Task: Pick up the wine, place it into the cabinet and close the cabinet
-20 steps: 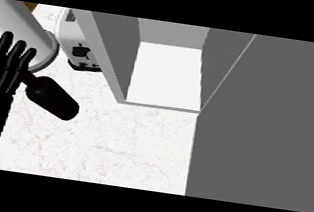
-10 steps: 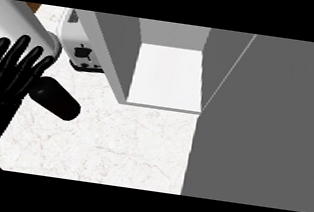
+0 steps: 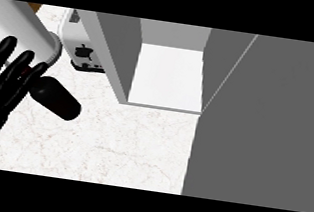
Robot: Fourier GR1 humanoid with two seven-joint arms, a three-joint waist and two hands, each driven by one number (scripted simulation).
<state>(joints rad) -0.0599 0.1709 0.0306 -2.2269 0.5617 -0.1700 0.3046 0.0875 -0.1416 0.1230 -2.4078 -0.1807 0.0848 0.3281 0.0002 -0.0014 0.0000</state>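
Observation:
My left hand (image 3: 3, 84) is raised at the left edge, open, fingers straight and pointing up, with the dark wine bottle just to its right over the marble counter (image 3: 110, 147). It holds nothing. The cabinet (image 3: 168, 77) stands open at the centre, its white floor bare. Its grey door (image 3: 269, 124) fills the right side of the view and hides what lies behind it. I see no other wine bottle anywhere. My right hand does not show.
A white appliance with a black knob (image 3: 85, 53) stands on the counter just left of the cabinet's grey side wall (image 3: 111, 51). A large white rounded object (image 3: 15, 22) sits at the upper left, behind my left hand.
My left hand swung a little right, then back left and slightly lower, staying open. The grey door's edge crept slightly leftwards. The cabinet interior looks the same.

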